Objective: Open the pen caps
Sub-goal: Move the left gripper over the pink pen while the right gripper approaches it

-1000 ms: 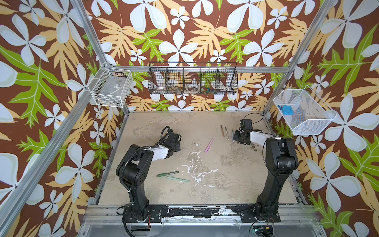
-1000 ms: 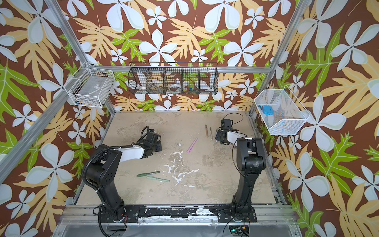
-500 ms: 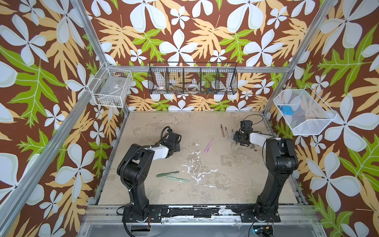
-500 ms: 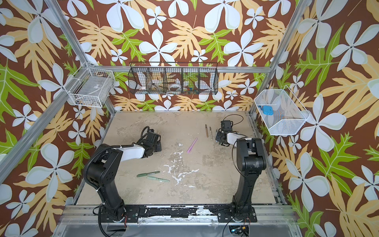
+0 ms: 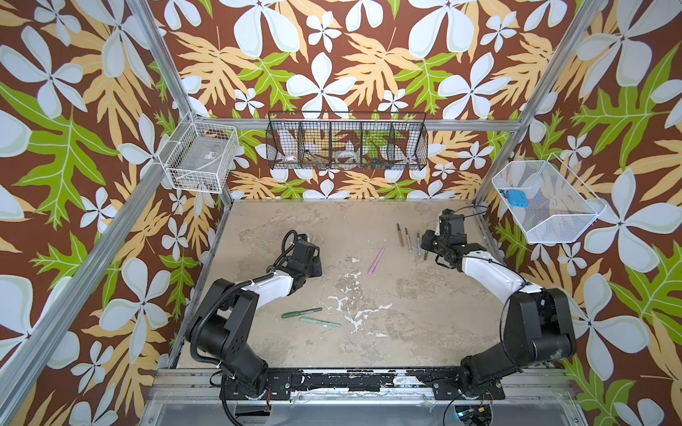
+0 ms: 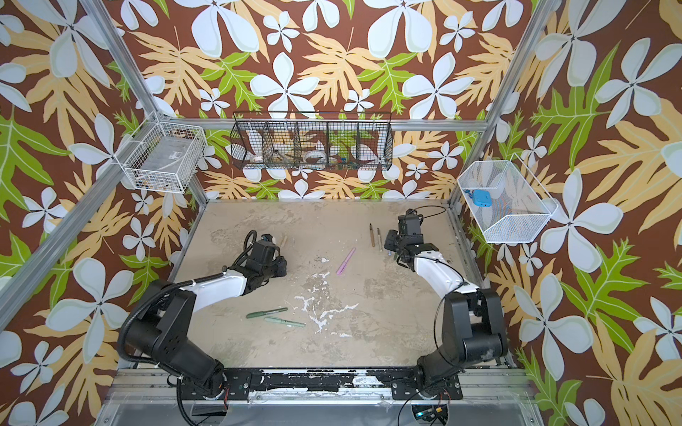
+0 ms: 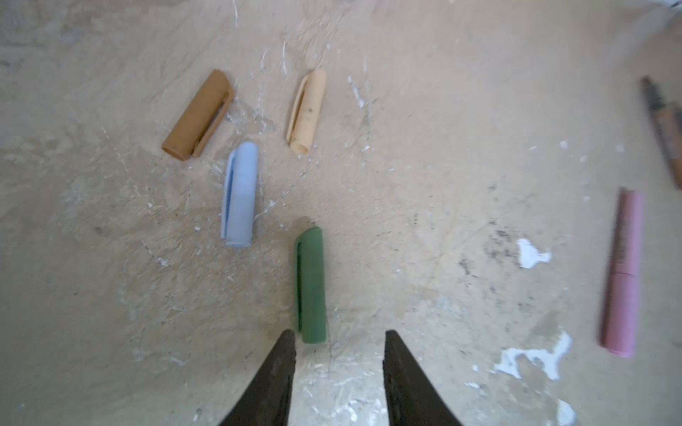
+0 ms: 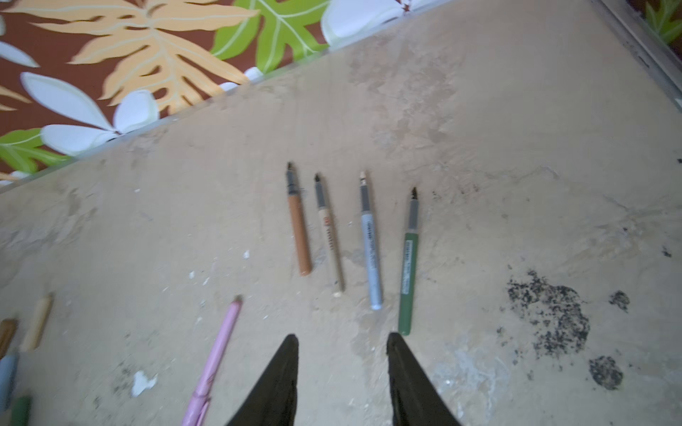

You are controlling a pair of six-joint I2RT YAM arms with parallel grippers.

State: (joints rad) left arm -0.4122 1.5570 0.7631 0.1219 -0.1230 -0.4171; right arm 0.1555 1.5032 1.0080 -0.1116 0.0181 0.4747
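Note:
In the left wrist view, four loose pen caps lie on the table: brown [image 7: 197,115], beige [image 7: 307,110], light blue [image 7: 240,194] and green [image 7: 310,284]. My left gripper [image 7: 337,333] is open and empty, its tips just short of the green cap's near end. In the right wrist view, four uncapped pens lie in a row: brown [image 8: 299,221], beige [image 8: 329,232], light blue [image 8: 370,239] and green [image 8: 409,265]. My right gripper [image 8: 341,337] is open and empty, one fingertip beside the green pen's tail. A capped pink pen [image 5: 376,260] and two capped green pens [image 5: 302,312] [image 5: 320,322] lie apart.
A black wire basket [image 5: 347,140] hangs on the back wall. White wire baskets hang at the left [image 5: 199,162] and right [image 5: 546,203]. Metal frame rails border the table. White paint scars [image 5: 354,313] mark its middle.
The right gripper has risen higher above the table. The left arm has clearly moved, its elbow swinging down and back. The earlier top views are too small to show the jaws.

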